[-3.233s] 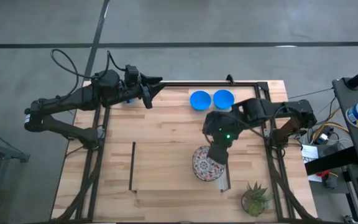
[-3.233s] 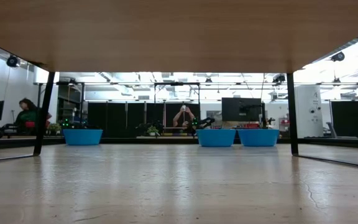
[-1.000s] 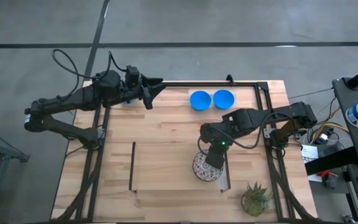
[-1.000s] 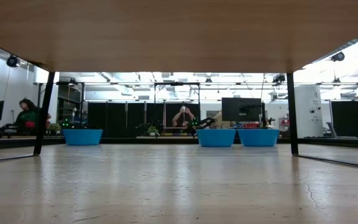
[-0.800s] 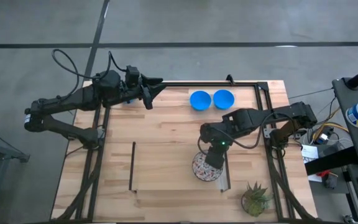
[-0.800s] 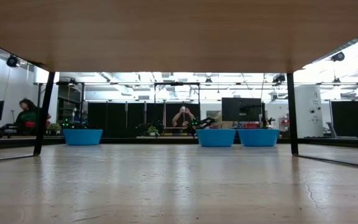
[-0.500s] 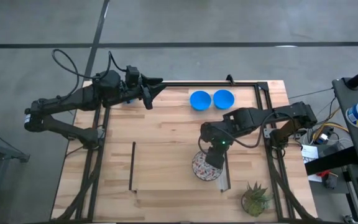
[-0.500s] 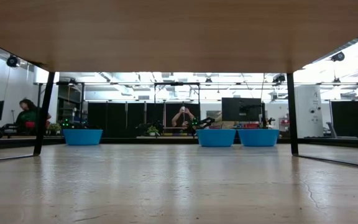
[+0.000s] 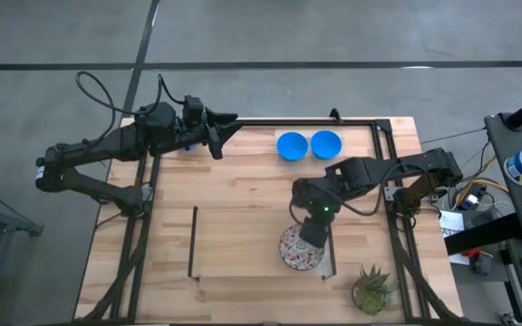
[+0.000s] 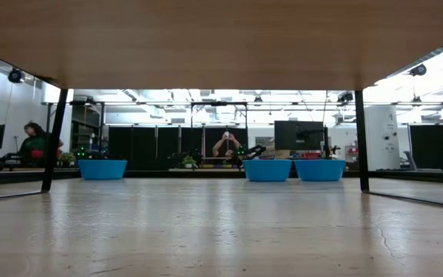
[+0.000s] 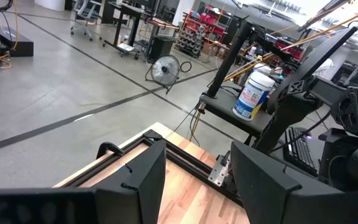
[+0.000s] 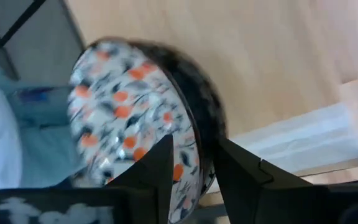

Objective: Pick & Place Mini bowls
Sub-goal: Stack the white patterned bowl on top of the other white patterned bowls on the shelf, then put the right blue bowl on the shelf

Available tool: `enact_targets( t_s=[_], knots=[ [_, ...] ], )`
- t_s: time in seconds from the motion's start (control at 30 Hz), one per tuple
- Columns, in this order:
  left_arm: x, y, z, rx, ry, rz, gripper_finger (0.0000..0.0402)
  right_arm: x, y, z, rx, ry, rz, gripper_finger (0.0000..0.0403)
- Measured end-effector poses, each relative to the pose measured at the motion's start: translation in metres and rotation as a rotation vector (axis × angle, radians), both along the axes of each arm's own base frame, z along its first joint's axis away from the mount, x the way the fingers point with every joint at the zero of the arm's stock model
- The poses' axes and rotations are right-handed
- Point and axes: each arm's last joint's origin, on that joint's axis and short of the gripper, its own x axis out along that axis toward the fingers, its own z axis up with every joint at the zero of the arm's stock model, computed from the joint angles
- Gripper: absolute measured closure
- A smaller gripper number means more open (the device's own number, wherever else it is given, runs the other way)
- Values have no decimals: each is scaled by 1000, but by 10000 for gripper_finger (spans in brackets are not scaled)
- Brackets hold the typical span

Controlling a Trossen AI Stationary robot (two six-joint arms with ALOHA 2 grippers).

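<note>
One white mini bowl with a red-and-dark floral pattern (image 9: 294,254) (image 12: 123,112) is near the table's near right side, at my right gripper (image 9: 309,235) (image 12: 194,171), which is part open at its rim. Two blue mini bowls (image 9: 291,145) (image 9: 325,143) stand on their bases near the far edge. The low view shows three blue bowls (image 10: 102,168) (image 10: 268,169) (image 10: 319,169) but not the floral one. My left gripper (image 9: 221,128) (image 11: 197,180) waits open at the table's far left corner and touches nothing. My right gripper is loosely around the floral bowl's rim (image 12: 190,149) on the bowl's far right side, with one finger (image 12: 151,171) inside the bowl and one (image 12: 241,168) outside. The fingers slant down from the far right. The bowl looks tilted; whether it is off the table, I cannot tell.
A small green plant (image 9: 372,288) stands at the near right corner. A pale strip (image 9: 327,261) lies beside the floral bowl and a thin black line (image 9: 193,240) marks the near left part. A black frame (image 9: 383,136) runs along the table's far and right edges.
My right gripper has shifted a little toward the table's near edge, and the floral bowl has moved that way with it. The blue bowls and the left arm have kept still.
</note>
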Motion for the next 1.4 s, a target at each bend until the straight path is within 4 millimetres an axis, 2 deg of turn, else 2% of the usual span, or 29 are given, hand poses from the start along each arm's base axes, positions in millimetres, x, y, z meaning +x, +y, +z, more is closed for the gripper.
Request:
enact_targets(
  t_s=[0.3,0.5,0.83,0.97,1.2,1.4],
  knots=[
    [0,0,0,-2,-1,0,218,0,-2,0,-61,-12,-21,294],
    [0,0,0,-3,-1,0,218,-1,-4,7,-116,-50,-34,294],
    [0,0,-3,-14,24,1,218,-3,-16,14,-169,-73,-60,304],
    [0,0,-5,-38,42,2,218,-7,-29,18,-202,-77,-92,312],
    [-1,0,-6,-41,45,3,218,-15,-63,25,-232,-81,-197,317],
    [-1,0,-6,-60,44,4,218,-22,-88,19,-249,-18,-233,317]
  ],
)
